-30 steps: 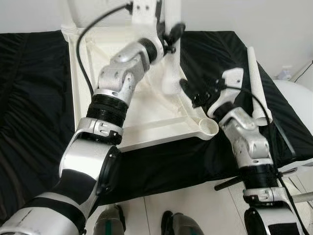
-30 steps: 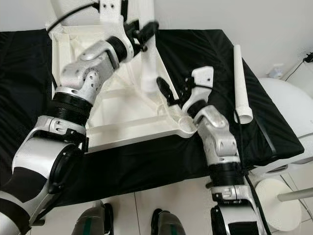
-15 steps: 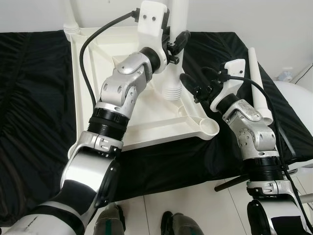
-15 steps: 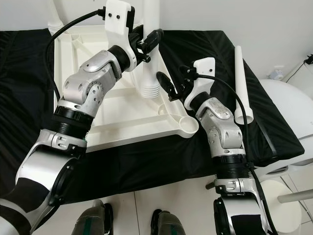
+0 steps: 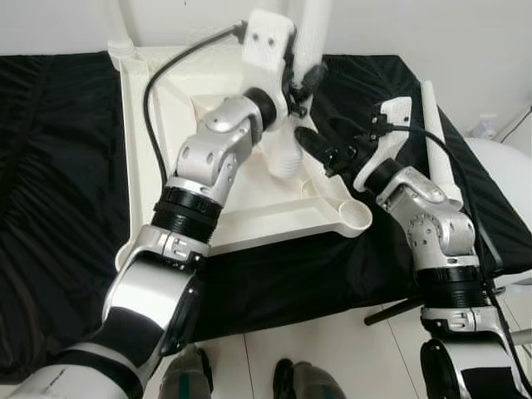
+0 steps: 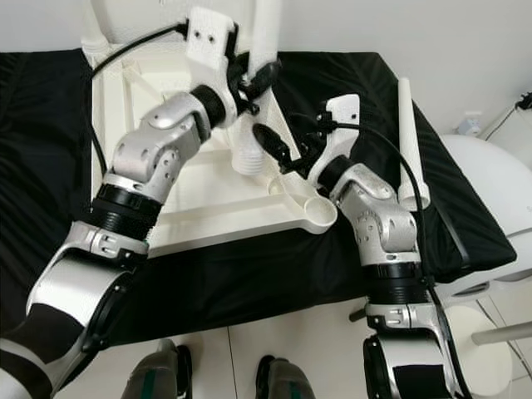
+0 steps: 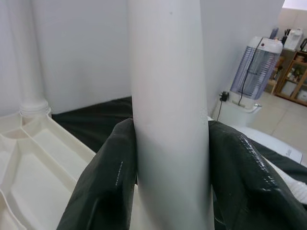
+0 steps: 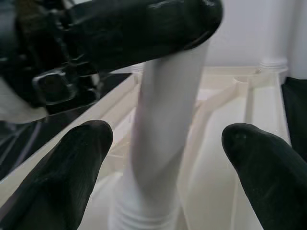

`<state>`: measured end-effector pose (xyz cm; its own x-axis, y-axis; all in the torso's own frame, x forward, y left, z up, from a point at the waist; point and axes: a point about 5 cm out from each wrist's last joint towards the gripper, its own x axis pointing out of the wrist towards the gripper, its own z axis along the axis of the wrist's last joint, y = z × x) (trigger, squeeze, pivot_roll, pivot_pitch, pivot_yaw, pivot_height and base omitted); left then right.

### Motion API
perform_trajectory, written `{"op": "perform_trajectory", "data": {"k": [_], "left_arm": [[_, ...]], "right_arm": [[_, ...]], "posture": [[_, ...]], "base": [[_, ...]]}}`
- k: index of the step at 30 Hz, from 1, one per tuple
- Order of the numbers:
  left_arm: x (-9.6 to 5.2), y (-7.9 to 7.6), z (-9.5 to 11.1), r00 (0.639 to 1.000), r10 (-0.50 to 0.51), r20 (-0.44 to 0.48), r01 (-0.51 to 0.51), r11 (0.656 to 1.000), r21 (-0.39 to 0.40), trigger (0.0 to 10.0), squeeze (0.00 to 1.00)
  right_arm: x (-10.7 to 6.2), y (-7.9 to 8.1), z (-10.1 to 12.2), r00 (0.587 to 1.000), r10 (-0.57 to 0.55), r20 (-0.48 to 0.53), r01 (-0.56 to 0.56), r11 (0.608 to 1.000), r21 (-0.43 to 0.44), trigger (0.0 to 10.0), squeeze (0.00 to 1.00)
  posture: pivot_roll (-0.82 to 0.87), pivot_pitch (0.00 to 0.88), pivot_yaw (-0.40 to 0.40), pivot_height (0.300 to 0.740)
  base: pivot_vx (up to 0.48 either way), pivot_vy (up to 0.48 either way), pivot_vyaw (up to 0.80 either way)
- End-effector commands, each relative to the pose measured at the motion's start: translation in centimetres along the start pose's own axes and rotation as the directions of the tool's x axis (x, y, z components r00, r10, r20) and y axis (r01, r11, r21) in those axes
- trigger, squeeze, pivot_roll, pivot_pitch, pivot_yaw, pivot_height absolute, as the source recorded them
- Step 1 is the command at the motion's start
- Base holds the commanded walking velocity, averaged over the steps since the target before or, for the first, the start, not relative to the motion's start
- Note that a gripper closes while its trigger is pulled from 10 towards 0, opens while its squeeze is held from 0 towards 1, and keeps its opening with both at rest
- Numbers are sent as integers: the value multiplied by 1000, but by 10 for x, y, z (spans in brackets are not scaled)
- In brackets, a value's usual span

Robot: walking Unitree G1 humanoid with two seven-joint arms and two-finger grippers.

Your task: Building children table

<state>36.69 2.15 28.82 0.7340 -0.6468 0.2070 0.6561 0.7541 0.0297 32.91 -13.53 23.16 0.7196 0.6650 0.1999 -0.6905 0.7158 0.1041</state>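
Since half a second ago, our right end effector (image 6: 273, 148) has moved closer to the held leg, and this leg now leans more. The white table top (image 5: 158, 125) lies upside down on the black cloth (image 5: 58, 183), its near corner socket (image 5: 356, 218) close to the cloth's front edge. We count four legs: two standing at the far corners (image 5: 116, 29), one loose (image 5: 436, 137) on the cloth at the right, one (image 7: 170, 110) clamped in our left end effector (image 7: 171, 179). The right fingers (image 8: 76, 165) are apart on both sides of it, not touching.
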Motion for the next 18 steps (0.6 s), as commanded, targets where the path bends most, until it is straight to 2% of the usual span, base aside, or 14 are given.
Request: {"op": "perform_trajectory", "data": {"k": [1,12,18], "left_arm": [[3,-8,8,995,-99,22,98,995,32,10000,0],[3,-5,13,995,-91,33,90,995,39,10000,0],[4,-14,19,992,-114,56,111,992,55,10000,0]], "right_arm": [[-6,-2,-1,1000,5,-11,-5,1000,13,10000,0],[-8,-2,-4,999,14,-41,-13,1000,27,10000,0],[-1,-3,-6,999,8,-49,-6,999,39,10000,0]], "posture": [[15,94,-86,740],[15,97,-85,740],[17,98,-86,740]], "base": [[0,0,0],[0,0,0],[0,0,0]]}}
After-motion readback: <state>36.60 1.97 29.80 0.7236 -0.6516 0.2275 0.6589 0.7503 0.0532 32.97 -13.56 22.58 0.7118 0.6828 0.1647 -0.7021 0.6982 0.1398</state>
